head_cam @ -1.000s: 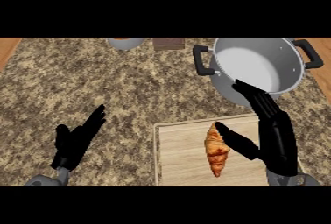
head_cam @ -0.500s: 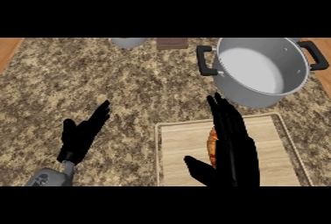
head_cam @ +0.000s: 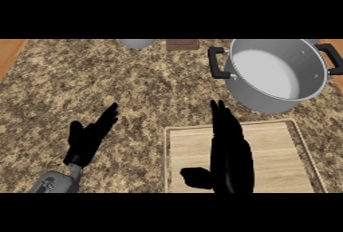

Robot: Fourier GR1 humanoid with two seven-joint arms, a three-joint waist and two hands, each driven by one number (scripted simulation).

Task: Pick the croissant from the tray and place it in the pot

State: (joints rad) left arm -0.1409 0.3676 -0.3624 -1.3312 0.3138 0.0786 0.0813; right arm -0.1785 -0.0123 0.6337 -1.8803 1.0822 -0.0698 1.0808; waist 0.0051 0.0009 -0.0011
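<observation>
Steel pot (head_cam: 278, 72) apparently empty (right hand (head_cam: 231, 154) covers the wooden tray (head_cam: 281, 149)).

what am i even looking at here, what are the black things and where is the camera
The camera sits where a humanoid robot's head would be, looking steeply down at a speckled stone counter. The two black shapes are its hands. The left hand rests open at the lower left. The right hand lies over a wooden tray, fingers pointing away. The job is to move a croissant from the tray into the metal pot at the upper right. The croissant cannot be seen now; the right hand covers where it would lie, so I cannot tell if it is held. The pot looks empty.
</observation>
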